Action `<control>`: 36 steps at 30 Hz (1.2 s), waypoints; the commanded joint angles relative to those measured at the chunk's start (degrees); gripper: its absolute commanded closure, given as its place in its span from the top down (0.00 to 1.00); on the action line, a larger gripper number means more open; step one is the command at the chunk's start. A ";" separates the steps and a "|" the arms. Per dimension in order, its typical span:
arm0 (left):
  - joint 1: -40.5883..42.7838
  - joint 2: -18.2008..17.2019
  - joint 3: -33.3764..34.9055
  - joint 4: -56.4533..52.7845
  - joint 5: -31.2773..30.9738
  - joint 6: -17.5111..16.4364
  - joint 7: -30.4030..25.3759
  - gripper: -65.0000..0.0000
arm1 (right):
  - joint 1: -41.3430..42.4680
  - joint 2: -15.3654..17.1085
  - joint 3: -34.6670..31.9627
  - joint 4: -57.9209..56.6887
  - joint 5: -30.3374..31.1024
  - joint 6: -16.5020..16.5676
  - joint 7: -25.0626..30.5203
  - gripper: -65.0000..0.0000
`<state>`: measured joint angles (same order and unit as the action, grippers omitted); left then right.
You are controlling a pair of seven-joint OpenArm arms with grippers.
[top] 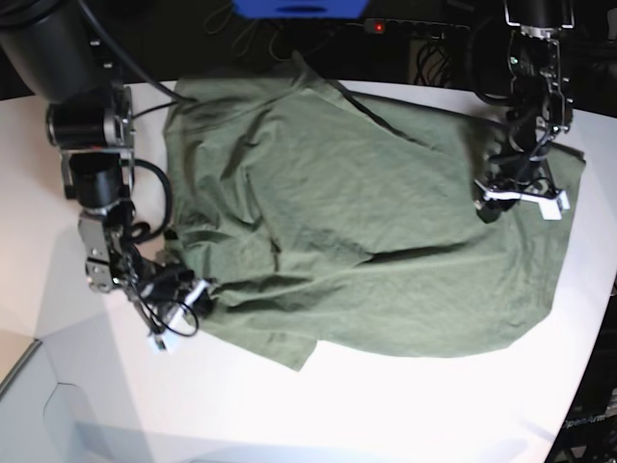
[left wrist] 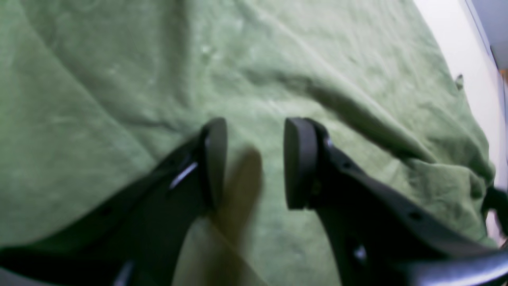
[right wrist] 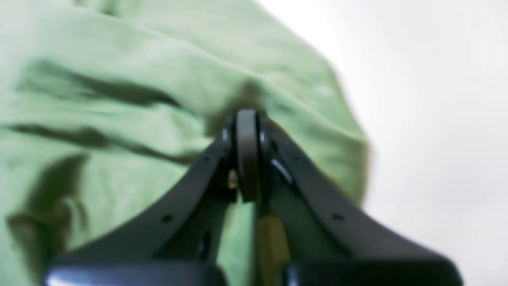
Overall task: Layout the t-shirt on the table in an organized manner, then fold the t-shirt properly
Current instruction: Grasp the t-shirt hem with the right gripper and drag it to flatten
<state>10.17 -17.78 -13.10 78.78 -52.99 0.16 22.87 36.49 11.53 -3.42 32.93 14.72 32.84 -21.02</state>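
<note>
The white table point(top: 405, 405) carries the t-shirt point(top: 366, 222), spread crumpled with its long axis left to right and bare room along the near side. The right gripper point(top: 193, 294) pinches the shirt's near-left edge; the left gripper point(top: 521, 198) hovers parted over its right end, holding nothing.

Left gripper point(left wrist: 254, 163) fingers point(left wrist: 299, 159) parted over wrinkled t-shirt point(left wrist: 158, 79), table point(left wrist: 464, 47) at right

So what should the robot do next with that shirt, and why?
Probably lower the open left gripper and pinch the cloth beneath it. The right gripper is already shut on the t-shirt, which lies rumpled on the table; holding both sides would let the arms pull it flat.
</note>
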 commanded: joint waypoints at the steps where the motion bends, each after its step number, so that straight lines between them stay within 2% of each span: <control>1: -0.28 -0.64 0.22 1.08 -0.50 -0.47 -0.85 0.37 | 4.26 0.56 0.21 1.23 1.15 0.35 2.86 0.00; 3: -0.28 -0.64 0.66 1.08 -0.50 -0.47 -0.85 0.37 | 6.45 0.03 0.21 1.31 1.15 -0.71 4.18 0.00; 6: -0.28 -0.64 0.49 0.91 -0.15 -0.47 -0.85 0.37 | 9.27 0.29 0.39 1.31 1.24 -6.51 3.74 0.00; 7: -0.28 -0.72 0.40 1.00 -0.15 -0.47 -0.85 0.37 | 9.53 0.38 0.39 1.31 1.24 -7.04 2.86 0.00; 10: -0.28 -0.81 0.22 1.00 -0.15 -0.47 -0.85 0.37 | 9.00 1.35 0.48 3.42 1.32 -7.04 -5.49 0.00; 13: -0.37 -1.25 0.22 1.00 -0.15 -0.47 -0.85 0.37 | 4.43 1.09 0.48 9.40 1.32 -7.04 -12.96 0.00; 17: -0.81 -1.60 0.22 0.91 -0.15 -0.47 -0.94 0.37 | -6.82 1.00 0.56 26.37 1.32 -7.04 -17.53 0.00; 21: -0.99 -1.60 0.22 0.91 -0.15 -0.47 -1.12 0.37 | -16.05 1.00 0.39 40.44 1.15 -7.04 -17.89 0.00; 25: -2.31 -1.60 0.22 0.65 -0.15 -0.47 -0.94 0.37 | -18.78 1.00 0.30 41.58 1.15 -7.04 -17.80 0.00; 29: -2.57 -1.60 0.22 0.56 -0.15 -0.47 -0.94 0.37 | -18.60 1.09 0.21 34.37 1.15 -7.04 -15.16 0.00; 36: -2.31 -1.60 0.22 0.82 -0.33 -0.47 -0.94 0.37 | -8.58 1.44 0.21 9.84 1.15 -7.13 -2.94 0.00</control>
<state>8.38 -18.57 -12.60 78.43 -52.86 0.23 22.98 27.46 12.40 -3.29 41.98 17.26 26.28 -22.11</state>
